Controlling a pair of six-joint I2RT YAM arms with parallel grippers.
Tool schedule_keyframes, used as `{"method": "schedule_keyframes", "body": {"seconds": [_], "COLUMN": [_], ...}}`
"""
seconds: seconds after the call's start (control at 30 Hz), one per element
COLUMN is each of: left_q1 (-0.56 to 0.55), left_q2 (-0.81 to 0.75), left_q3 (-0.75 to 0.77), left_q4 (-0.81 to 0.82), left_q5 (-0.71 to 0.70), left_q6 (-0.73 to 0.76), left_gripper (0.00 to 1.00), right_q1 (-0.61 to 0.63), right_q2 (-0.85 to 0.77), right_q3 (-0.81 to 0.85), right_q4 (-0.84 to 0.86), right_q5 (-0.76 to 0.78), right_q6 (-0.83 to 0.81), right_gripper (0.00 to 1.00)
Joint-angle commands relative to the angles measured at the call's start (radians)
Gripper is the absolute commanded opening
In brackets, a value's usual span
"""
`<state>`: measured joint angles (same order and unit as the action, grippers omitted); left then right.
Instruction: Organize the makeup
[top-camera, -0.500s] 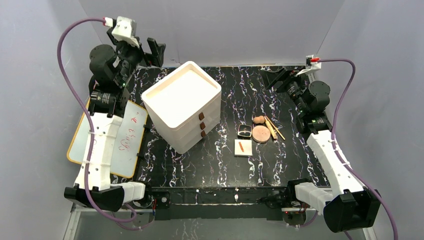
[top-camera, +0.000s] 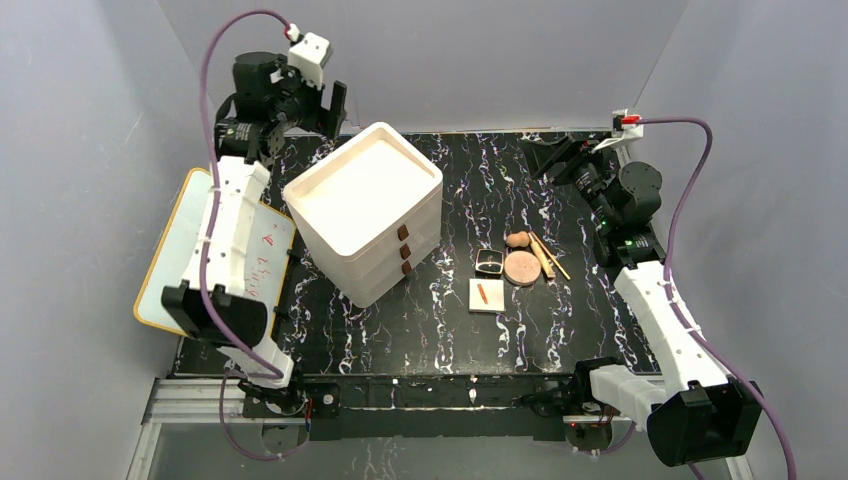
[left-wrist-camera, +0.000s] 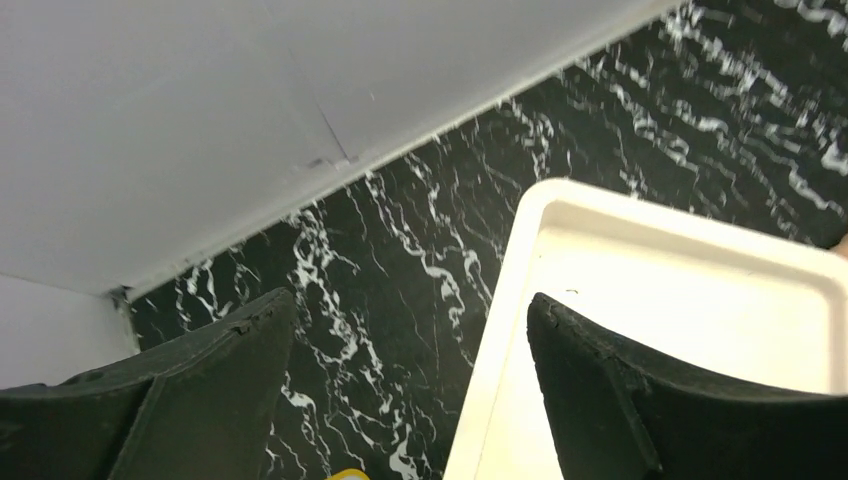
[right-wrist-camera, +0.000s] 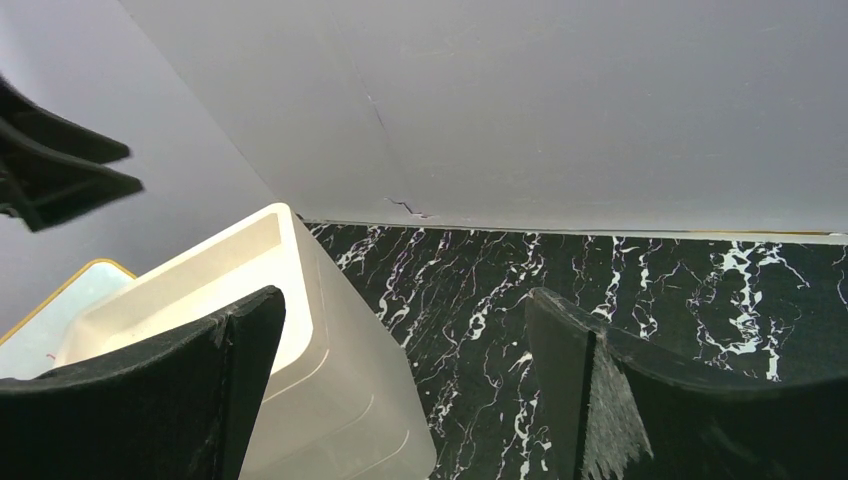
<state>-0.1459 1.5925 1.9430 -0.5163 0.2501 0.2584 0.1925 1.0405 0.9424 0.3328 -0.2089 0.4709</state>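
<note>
left arm's on the move! half a second back its elbow sat low by the near left corner; now the arm stands up along the left edge, and the left gripper (left-wrist-camera: 405, 308) has swung right to hover by the far left corner, just beside the box (top-camera: 365, 190). its wrist view looks down on the box's far rim and the table (top-camera: 480, 180), fingers spread wide, nothing between them.

right arm hasn't budged. the right gripper (right-wrist-camera: 402, 300) hangs near the far right corner, fingers well apart as before, holding nothing.

the makeup hasn't shifted either. it's all clustered right of centre, between the box and the right edge, well apart from both grippers.

quick count:
- one compact (top-camera: 489, 262), touching or just beside the disc
- one disc (top-camera: 521, 268)
- one sponge (top-camera: 517, 240), on the far side of the disc
- sticks (top-camera: 548, 255), two as far as i can tell, lying aslant just right of the disc
- one pad (top-camera: 487, 296), on the near side of the compact, with a small reddish sliver on it, too small to make out

one box, three handles (top-camera: 405, 250) stacked on its front, all drawers shut. one whiteboard (top-camera: 178, 250) at the left edge, partly under the left arm.
</note>
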Motion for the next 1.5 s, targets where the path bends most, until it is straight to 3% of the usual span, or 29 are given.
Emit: {"method": "schedule_keyframes", "body": {"seconds": [0.0,0.13,0.23,0.57,0.83,1.07,1.47], "left_q1": [0.0,0.0,0.0,0.0,-0.002,-0.006,-0.006], "left_q2": [0.048,0.078,0.088,0.142,0.174,0.207,0.258], "left_q3": [0.005,-0.016,-0.029,-0.052,-0.058,-0.053,-0.031], "left_q4": [-0.089,-0.082,-0.083,-0.116,-0.136,-0.123,-0.107], "left_q5": [0.027,0.062,0.109,0.23,0.229,0.191,0.151], "left_q6": [0.078,0.092,0.092,0.1,0.111,0.103,0.095], "left_gripper": [0.81,0.79,0.71,0.74,0.71,0.4,0.11], "right_q1": [0.005,0.005,0.005,0.005,0.005,0.005,0.007], "right_q2": [-0.019,-0.009,-0.008,-0.003,0.002,-0.005,0.024], "right_q3": [0.02,0.016,0.01,0.004,-0.002,-0.013,-0.042], "right_q4": [0.035,0.039,0.04,0.044,0.045,0.049,0.053], "right_q5": [0.007,0.002,0.006,0.008,0.011,0.014,-0.015], "right_q6": [-0.016,-0.012,-0.012,-0.018,-0.021,-0.028,-0.032], "right_gripper": [0.98,0.98,0.98,0.98,0.98,0.98,0.98]}}
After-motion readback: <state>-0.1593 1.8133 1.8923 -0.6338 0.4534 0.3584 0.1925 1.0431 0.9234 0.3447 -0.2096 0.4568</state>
